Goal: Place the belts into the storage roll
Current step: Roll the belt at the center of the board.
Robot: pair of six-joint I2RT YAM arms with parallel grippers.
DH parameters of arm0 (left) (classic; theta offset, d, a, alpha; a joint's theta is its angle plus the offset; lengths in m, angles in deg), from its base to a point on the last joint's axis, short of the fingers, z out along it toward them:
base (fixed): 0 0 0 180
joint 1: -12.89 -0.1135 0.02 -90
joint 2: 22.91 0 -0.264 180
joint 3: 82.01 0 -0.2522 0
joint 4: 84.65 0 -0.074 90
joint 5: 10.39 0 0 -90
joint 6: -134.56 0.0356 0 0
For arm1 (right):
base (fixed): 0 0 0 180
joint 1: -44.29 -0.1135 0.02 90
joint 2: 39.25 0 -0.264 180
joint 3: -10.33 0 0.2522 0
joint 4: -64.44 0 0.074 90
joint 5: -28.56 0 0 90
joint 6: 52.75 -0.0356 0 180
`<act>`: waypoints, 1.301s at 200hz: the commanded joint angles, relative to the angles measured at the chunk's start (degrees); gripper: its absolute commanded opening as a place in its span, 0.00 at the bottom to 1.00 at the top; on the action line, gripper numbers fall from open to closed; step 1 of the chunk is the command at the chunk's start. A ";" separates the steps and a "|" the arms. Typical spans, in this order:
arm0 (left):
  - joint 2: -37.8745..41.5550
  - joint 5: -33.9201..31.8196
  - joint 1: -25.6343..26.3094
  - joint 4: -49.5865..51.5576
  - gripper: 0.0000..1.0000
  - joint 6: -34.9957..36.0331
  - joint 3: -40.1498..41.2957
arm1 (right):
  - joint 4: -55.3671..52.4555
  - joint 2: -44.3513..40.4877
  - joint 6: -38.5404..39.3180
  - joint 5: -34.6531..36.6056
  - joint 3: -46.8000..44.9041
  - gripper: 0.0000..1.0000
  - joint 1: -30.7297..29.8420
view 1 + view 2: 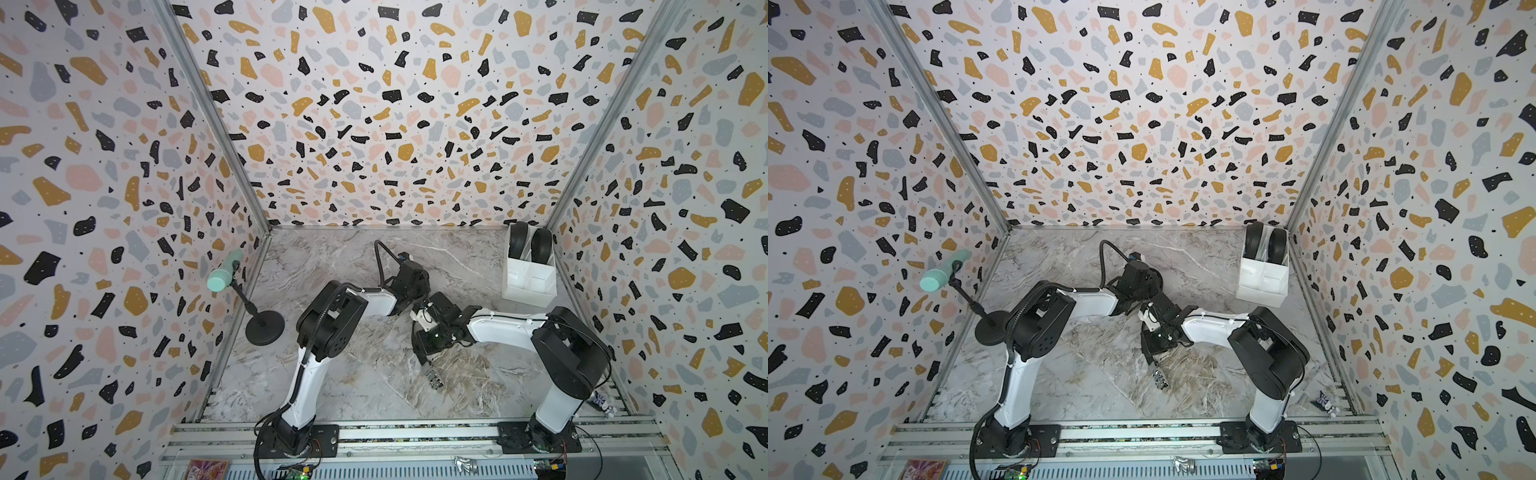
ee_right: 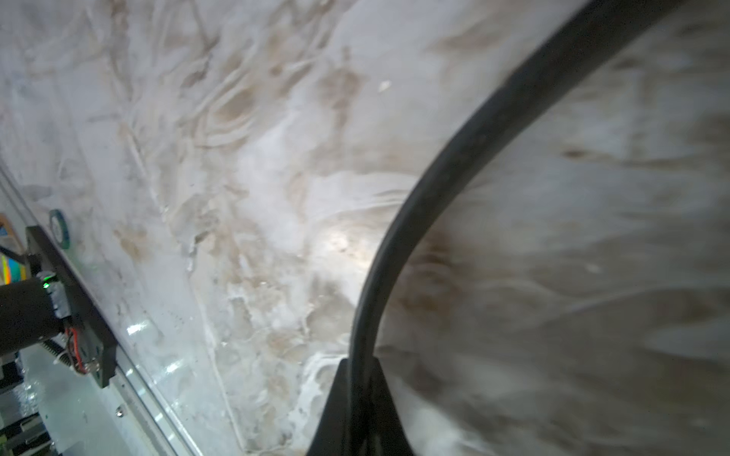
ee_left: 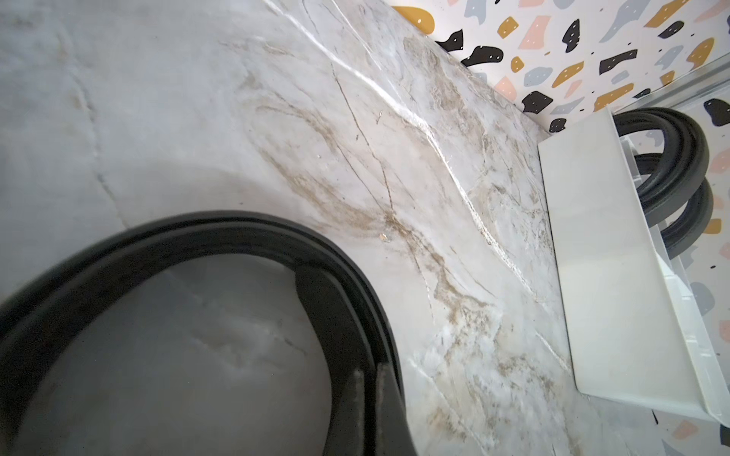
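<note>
A: What's hidden from above?
B: The arms (image 1: 498, 328) cover most of the thin belt (image 2: 373, 284); only its silver buckle (image 1: 434, 379) shows on the table (image 1: 353, 374).
A: Grippers?
B: Left gripper (image 3: 369, 391) and right gripper (image 2: 361, 395) both clamp it.
A: Storage roll (image 1: 528, 286)?
B: Two coiled belts (image 1: 540, 247) in its rear cells.

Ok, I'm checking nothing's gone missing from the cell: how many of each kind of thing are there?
White divided box: 1
Belts: 3 (two rolled belts inside it, third belt outside)
Mint-green cylinder on its stand: 1
Total: 5
</note>
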 commanded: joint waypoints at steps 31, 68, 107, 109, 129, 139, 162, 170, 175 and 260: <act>-3.63 1.21 -0.80 4.12 0.00 0.08 1.97 | 5.67 0.64 0.82 -9.67 2.93 0.33 1.72; -3.19 1.86 -0.82 3.37 0.00 0.11 4.32 | -3.16 -4.08 5.78 -13.09 5.23 0.55 13.81; -3.64 2.24 -0.80 3.49 0.00 0.02 3.74 | -7.89 -0.08 9.18 -9.02 14.21 0.61 28.18; -3.64 2.29 -0.80 3.50 0.00 -0.02 3.65 | -7.71 0.45 9.15 -8.65 14.76 0.62 28.55; -3.65 2.28 -0.81 4.26 0.00 0.36 2.88 | -6.04 7.82 9.39 -6.23 21.98 0.63 30.22; -3.60 2.31 -0.82 4.69 0.00 0.63 2.64 | -7.33 12.40 10.26 -5.17 27.24 0.63 30.17; -3.50 2.31 -0.80 5.24 0.00 0.93 2.42 | -9.83 20.34 11.25 -3.60 36.98 0.63 29.23; -3.44 2.31 -0.87 5.36 0.00 1.07 2.42 | -10.32 22.31 11.45 -3.20 39.32 0.63 28.75; -3.40 2.31 -0.85 5.35 0.00 1.17 2.49 | -10.54 23.46 11.50 -3.28 40.61 0.63 28.51; -3.15 4.02 -0.81 3.70 0.00 2.18 4.18 | -20.49 37.11 16.27 -5.45 60.06 0.67 24.43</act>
